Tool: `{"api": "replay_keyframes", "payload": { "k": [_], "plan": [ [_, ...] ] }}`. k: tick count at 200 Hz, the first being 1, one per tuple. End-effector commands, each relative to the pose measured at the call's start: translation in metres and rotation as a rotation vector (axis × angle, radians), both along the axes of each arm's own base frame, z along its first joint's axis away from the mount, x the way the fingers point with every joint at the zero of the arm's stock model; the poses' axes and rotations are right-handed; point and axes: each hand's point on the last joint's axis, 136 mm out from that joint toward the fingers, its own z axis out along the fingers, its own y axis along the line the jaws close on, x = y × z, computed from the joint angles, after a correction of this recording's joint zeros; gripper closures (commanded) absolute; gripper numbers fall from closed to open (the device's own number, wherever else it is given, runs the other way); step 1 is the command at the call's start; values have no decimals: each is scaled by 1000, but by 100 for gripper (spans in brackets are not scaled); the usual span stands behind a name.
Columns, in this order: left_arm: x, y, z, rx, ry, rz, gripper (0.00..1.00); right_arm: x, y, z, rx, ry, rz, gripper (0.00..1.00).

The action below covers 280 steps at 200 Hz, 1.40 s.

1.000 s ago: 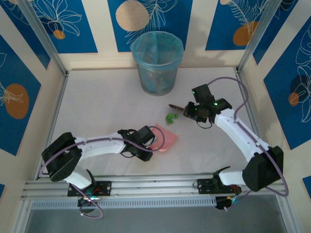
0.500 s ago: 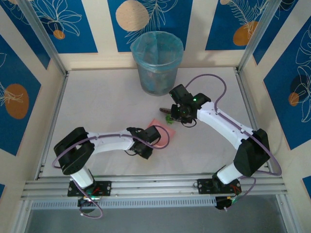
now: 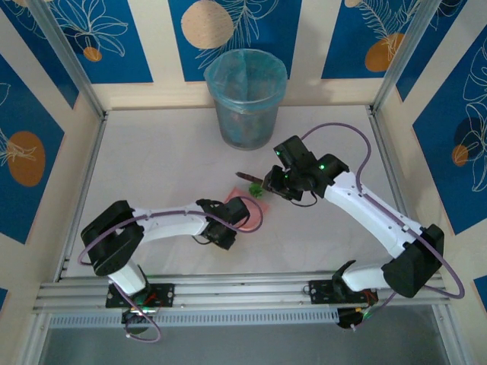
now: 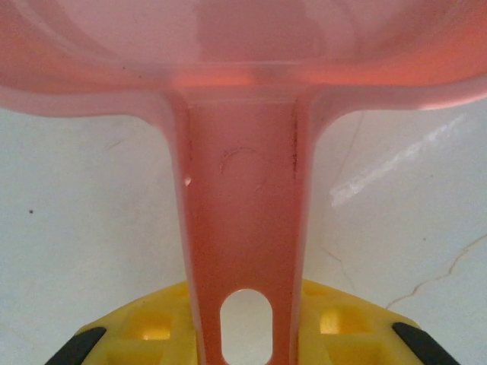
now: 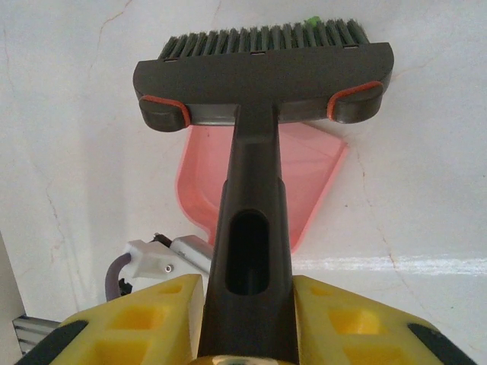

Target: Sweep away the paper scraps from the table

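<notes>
Near edge: the left arm (image 3: 163, 224) lies low and nearly flat over the tabletop (image 3: 152, 163), reaching rightward from its base. The right arm (image 3: 377, 217) folds at an elbow by the right rim and reaches back toward the middle.

The left claw (image 3: 232, 222) is closed narrow on the handle of the pink dustpan (image 3: 247, 207), whose pan opens away from it. From the left wrist, the claw (image 4: 243, 334) sets its yellow fingers (image 4: 144, 327) to either side of the dustpan (image 4: 243, 190) handle.

The right claw (image 3: 283, 181) is clamped on the dark handle of the brush (image 3: 251, 178). From the right wrist, the claw (image 5: 247, 304) points the brush (image 5: 262, 72) bristles away, with the dustpan (image 5: 312, 182) lying below and behind the brush head.

The green paper scrap (image 3: 262, 188) lies between the brush head and the far right corner of the dustpan. It is just beside the right claw, and ahead of the left claw, beyond the pan. From the right wrist the green paper scrap (image 5: 310, 20) peeks over the bristle tips, and whether it touches them cannot be told.

Farthest: a bin (image 3: 245, 114) lined with a blue bag stands near the back wall, apart from the brush.
</notes>
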Motion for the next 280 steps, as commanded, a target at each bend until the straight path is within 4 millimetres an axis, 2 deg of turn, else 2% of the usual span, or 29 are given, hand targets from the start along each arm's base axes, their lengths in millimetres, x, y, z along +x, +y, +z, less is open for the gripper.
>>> {"api": "replay_keyframes", "payload": {
  "k": [1,21,41,63,85,99,118,130,154,177,203,229,250,280],
  "plan": [
    [-14,0,10,-16,76,0,100,-4,-6,3,8,3,-12,100],
    [-16,3,18,-13,76,19,100,1,-19,4,-38,-35,-23,100],
    [-19,8,29,-30,67,38,100,6,-24,13,-31,-137,29,100],
    [-20,11,43,-58,51,49,100,10,-25,23,71,-232,50,100],
    [-20,14,47,-32,55,48,100,19,-43,18,60,-236,-4,100],
    [-19,14,47,-18,58,44,100,27,-54,13,-3,-233,-5,100],
    [-19,11,47,-8,71,39,100,36,-78,9,-192,-238,-2,100],
    [-18,12,47,13,74,37,100,40,-84,7,-262,-245,38,100],
    [-15,10,43,37,87,34,100,43,-78,-4,-289,-233,93,100],
    [-16,-1,34,29,127,24,100,47,-74,-15,-350,-215,114,100],
    [-12,-4,25,46,132,24,100,45,-57,-23,-354,-195,180,100],
    [-7,-12,21,27,150,21,100,40,-49,-30,-422,-190,232,100],
    [-4,-15,18,17,159,24,100,28,-46,-35,-494,-174,272,100],
    [0,-15,18,8,160,30,100,-5,-34,-36,-501,-152,346,100]
  ]
}}
